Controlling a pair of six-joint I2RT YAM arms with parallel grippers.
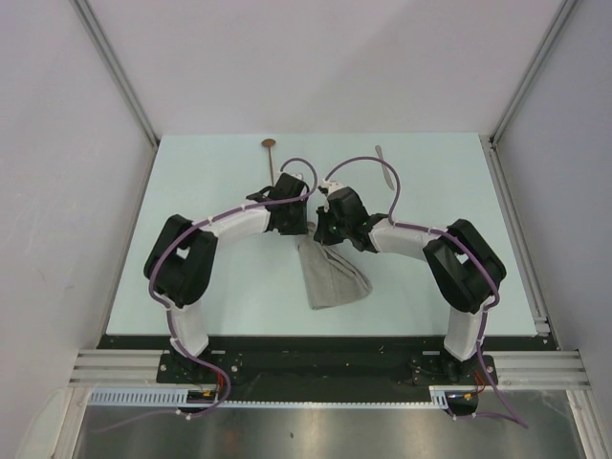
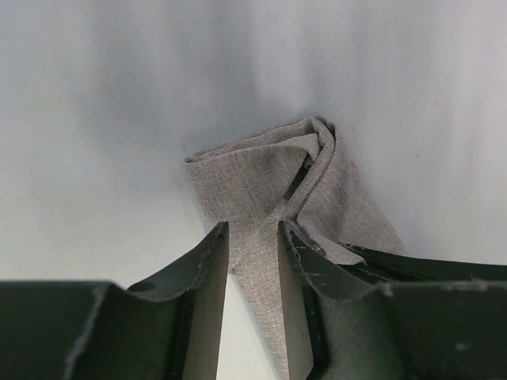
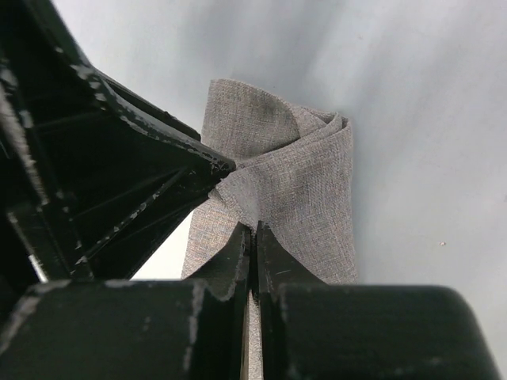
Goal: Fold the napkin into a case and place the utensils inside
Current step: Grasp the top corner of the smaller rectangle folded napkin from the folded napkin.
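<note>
Between arms: plain napkin, pinched by right claw.

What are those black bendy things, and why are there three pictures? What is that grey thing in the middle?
Those are two robot arms bolted to the near edge of a table. The big picture looks down from above. The other two come from little cameras on each arm's wrist, so you see each hand's fingers up close.

The grey thing is a cloth napkin, partly folded. The right hand is shut, pinching a fold of the napkin. The left hand has its fingers a bit apart, with the napkin just past them; it does not look pinched.

At the far side of the table lie a spoon with a brown bowl and a silver knife. Neither is inside the napkin yet.
</note>
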